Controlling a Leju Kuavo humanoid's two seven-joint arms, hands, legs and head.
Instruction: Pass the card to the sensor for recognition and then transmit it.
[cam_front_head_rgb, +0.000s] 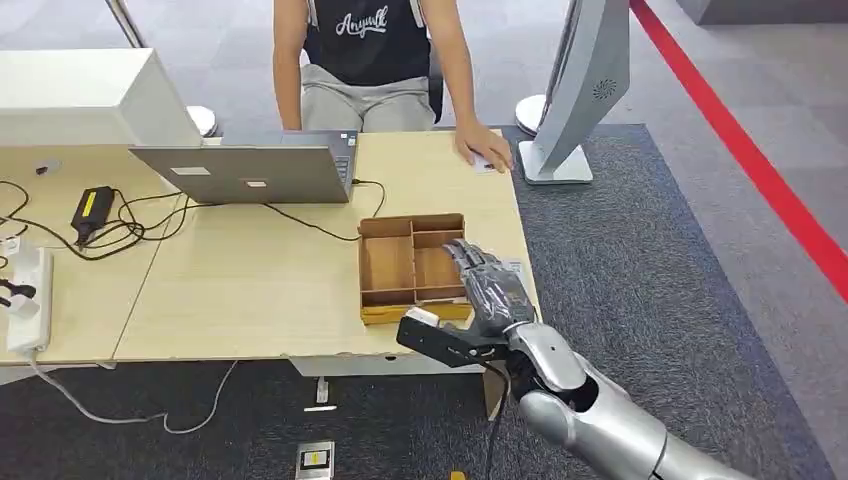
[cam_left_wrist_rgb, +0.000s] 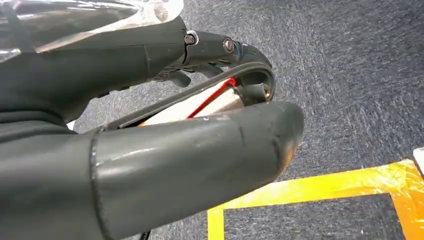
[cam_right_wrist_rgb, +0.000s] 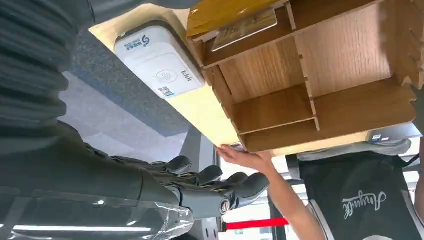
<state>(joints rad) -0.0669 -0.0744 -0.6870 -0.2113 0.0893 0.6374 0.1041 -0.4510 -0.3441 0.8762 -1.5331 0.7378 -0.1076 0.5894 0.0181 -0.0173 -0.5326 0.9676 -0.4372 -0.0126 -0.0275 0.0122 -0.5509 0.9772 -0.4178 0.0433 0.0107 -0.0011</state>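
A wooden divided tray (cam_front_head_rgb: 386, 227) sits at the table's right front corner. My right hand (cam_front_head_rgb: 488, 285) hovers over its right side with fingers stretched out and nothing in them. In the right wrist view the dark fingers (cam_right_wrist_rgb: 215, 182) stay apart from the tray (cam_right_wrist_rgb: 305, 82). A gold card (cam_right_wrist_rgb: 245, 23) lies flat in one compartment there. The white card sensor (cam_right_wrist_rgb: 160, 64) sits on the table beside the tray, and its edge peeks out past my hand (cam_front_head_rgb: 516, 270). My left hand (cam_left_wrist_rgb: 150, 165) hangs over the carpet with loosely bent fingers gripping nothing.
A person sits behind the table, one hand (cam_front_head_rgb: 484, 147) resting on its far right corner. A grey laptop (cam_front_head_rgb: 245, 172) with cables, a charger (cam_front_head_rgb: 90, 208) and a power strip (cam_front_head_rgb: 26, 300) occupy the left. A monitor stand (cam_front_head_rgb: 553, 165) stands on the carpet at right.
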